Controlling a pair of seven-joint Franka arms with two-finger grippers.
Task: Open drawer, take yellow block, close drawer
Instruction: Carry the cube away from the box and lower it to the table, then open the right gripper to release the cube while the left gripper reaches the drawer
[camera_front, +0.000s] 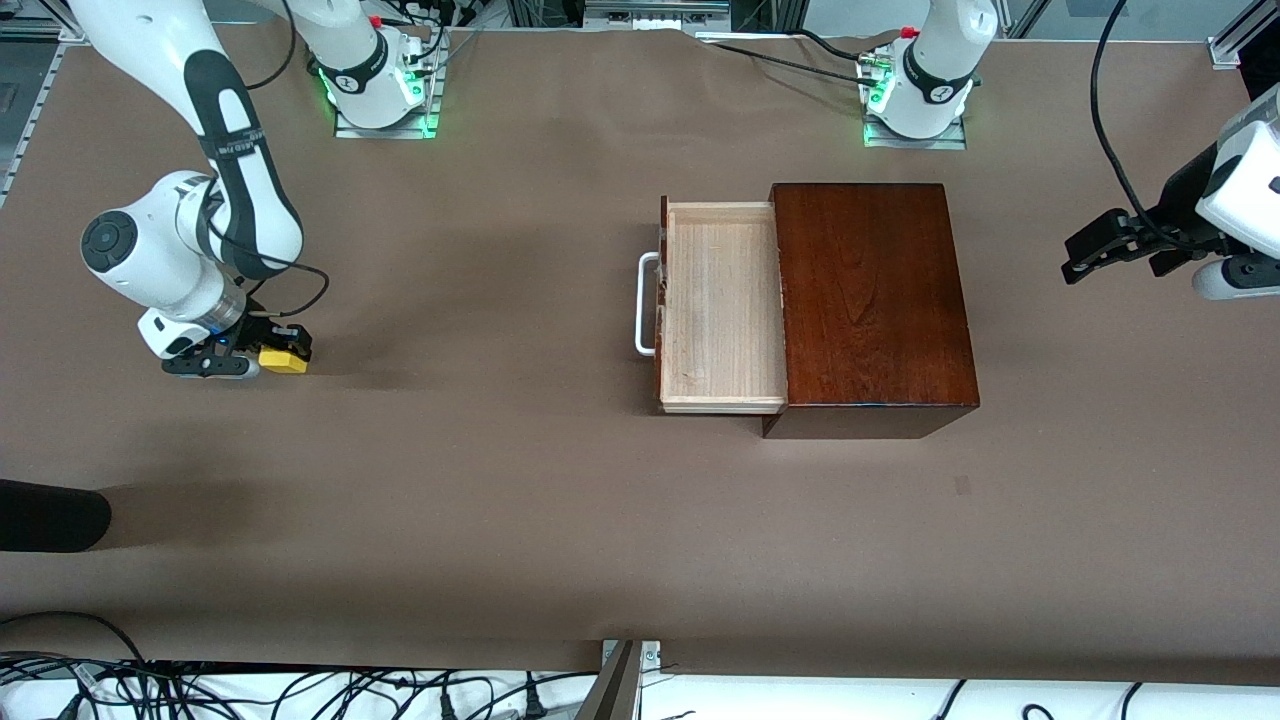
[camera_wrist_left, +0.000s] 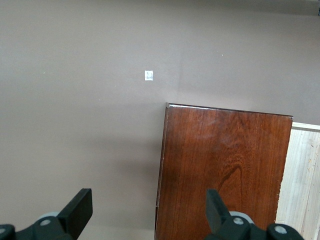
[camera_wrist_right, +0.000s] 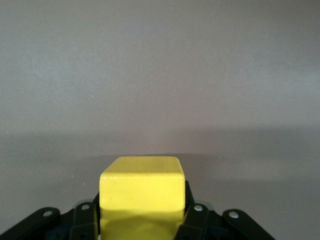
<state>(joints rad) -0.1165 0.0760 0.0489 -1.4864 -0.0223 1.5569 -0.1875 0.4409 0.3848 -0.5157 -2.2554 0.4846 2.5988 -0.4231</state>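
My right end effector (camera_front: 262, 357) was clamped on the yellow block (camera_front: 284, 360), low at the right arm's end of the tabletop (camera_front: 500, 500), probably to put it down. My left end effector (camera_front: 1110, 250) waited apart, and the drawer (camera_front: 722, 300) was not yet closed.

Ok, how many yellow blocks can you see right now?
1. The yellow block is in the right claw at the right arm's end of the table; the open drawer looks empty.
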